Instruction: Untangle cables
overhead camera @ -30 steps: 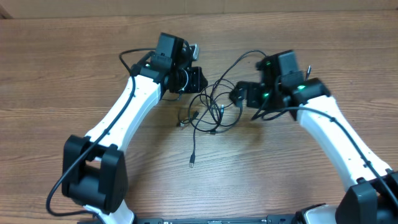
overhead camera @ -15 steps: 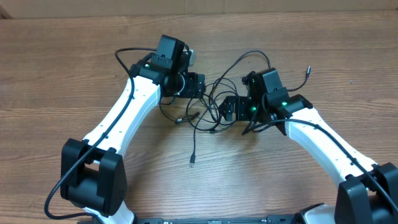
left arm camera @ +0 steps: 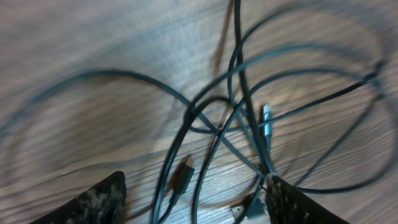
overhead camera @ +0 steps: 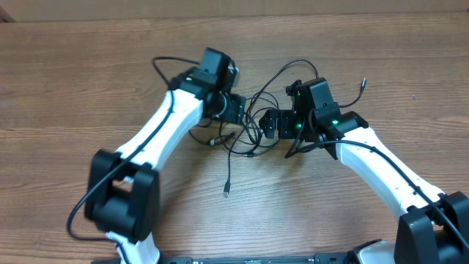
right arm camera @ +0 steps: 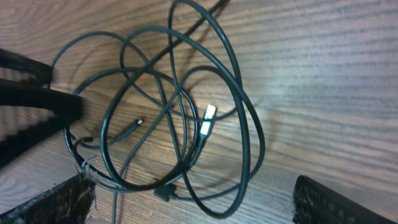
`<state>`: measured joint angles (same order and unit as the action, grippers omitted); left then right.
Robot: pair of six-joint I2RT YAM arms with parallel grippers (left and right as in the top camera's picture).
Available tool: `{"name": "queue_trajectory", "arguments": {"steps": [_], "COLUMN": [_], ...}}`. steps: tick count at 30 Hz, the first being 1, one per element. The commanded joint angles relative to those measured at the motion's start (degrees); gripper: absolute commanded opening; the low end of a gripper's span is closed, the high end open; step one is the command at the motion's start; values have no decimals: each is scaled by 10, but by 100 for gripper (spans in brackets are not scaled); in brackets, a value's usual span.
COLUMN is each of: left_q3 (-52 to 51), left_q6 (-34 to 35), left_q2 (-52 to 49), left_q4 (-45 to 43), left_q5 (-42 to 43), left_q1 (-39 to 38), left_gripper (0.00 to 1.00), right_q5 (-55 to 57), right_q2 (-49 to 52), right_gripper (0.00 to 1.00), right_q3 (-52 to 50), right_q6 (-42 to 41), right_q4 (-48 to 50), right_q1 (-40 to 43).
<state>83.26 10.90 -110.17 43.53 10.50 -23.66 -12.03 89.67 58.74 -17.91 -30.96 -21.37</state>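
The cables (overhead camera: pixel 229 172) are thin black cords lying in a tangle of loops on the wooden table between my two arms. One tail runs toward me and ends in a small plug (overhead camera: pixel 226 192). My left gripper (overhead camera: pixel 242 111) is at the tangle's left edge and my right gripper (overhead camera: pixel 264 126) at its right edge. In the left wrist view the left gripper (left arm camera: pixel 196 208) is open, and crossing strands (left arm camera: pixel 193 112) and a dark plug (left arm camera: pixel 181 174) lie between its fingers. In the right wrist view the right gripper (right arm camera: pixel 199 205) is wide open over the loops, near one silver plug (right arm camera: pixel 208 119).
The left gripper's dark body (right arm camera: pixel 31 102) shows at the left edge of the right wrist view, close to the loops. Thicker black arm cables arc behind each wrist (overhead camera: pixel 168 62). Bare wooden table (overhead camera: pixel 73 110) surrounds the tangle.
My left gripper has opened and moved down toward the tangle's edge. My right gripper moved left to the tangle, then held still, open throughout.
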Motion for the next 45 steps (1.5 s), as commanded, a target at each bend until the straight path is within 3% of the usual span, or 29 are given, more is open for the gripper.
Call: {"name": "queue_trajectory", "arguments": {"steps": [1, 2, 4, 5, 10, 23, 28, 33, 36, 37, 41, 45], "left_q3": [-6, -6, -6, -6, 11, 83, 83, 83, 84, 85, 123, 208], "left_q6": [-16, -15, -15, -15, -15, -71, -71, -71, -71, -71, -70, -71], "left_q2": [-40, -49, -57, -57, -34, 86, 92, 92, 93, 94, 102, 111], "left_q4": [0, 2, 8, 12, 40, 120, 122, 120, 120, 120, 138, 177], "left_q5": [5, 6, 14, 16, 16, 16, 16, 16, 13, 9, -47, -66], "left_q1": [0, 0, 0, 0, 1, 1, 1, 1, 1, 3, 30, 87], "left_gripper": [63, 53, 12, 4, 4, 4, 4, 4, 4, 4, 4, 4], "right_q5": [-1, 0, 0, 2, 59, 60, 57, -14, -35, -35, 12, 99], "right_q2": [2, 2, 2, 2, 2, 6, 32, 89, 120, 125, 125, 104], "right_gripper": [100, 100, 100, 100, 100, 100, 100, 77, 15, 4, 4, 4], "right_q3": [1, 1, 1, 1, 1, 1, 1, 1, 1, 1, 2, 2], "right_q6": [4, 4, 4, 4, 3, -12, -76, -79, -91, -100, -118, -136], "right_q4": [-4, -6, -5, -3, 13, 72, 95, 117, 131, 131, 103, 26], "right_q1": [1, 1, 1, 1, 1, 2, 2, 2, 2, 2, 26, 104]}}
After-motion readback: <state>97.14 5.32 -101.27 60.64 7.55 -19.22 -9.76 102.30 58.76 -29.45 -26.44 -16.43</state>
